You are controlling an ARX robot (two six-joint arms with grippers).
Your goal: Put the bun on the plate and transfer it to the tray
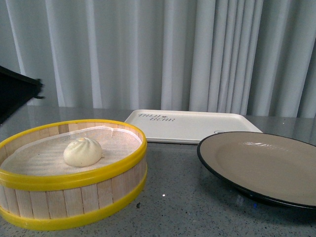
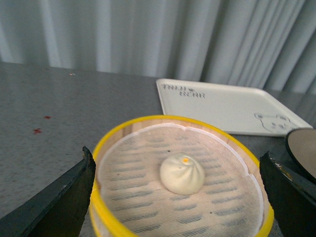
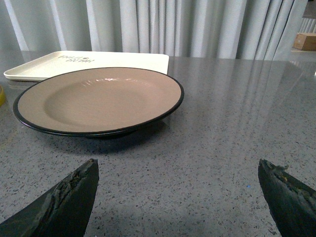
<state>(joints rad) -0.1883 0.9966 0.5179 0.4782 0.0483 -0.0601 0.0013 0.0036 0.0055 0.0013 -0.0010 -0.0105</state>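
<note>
Bun (image 1: 83,152) sits inside the yellow-rimmed steamer basket (image 1: 98,195), on the white liner, near its centre. Plate (image 1: 266,168) is empty, on the grey table (image 1: 187,197) to the right of the basket and apart from it. Tray (image 1: 197,126) is also empty, behind both; can't tell if the plate's far edge touches it. Nothing of the task is done yet. Left gripper (image 2: 175,157) hangs over the basket with fingers spread wide, nothing between them, bun below and ahead of it. Right gripper (image 3: 177,163) is low near the table facing the plate, fingers also spread wide and empty. Risks as I see them: the bun looks soft, so too hard a close would squash it or tear the pleated top; too light and it slips on the lift. The basket wall is tall relative to the bun, so a shallow approach could clip the rim and shove the basket. The liner may stick and come up with the bun. Later, the plate is shallow with a low black rim, so there's little to grab, and a tilt in transit could roll the bun off.
</note>
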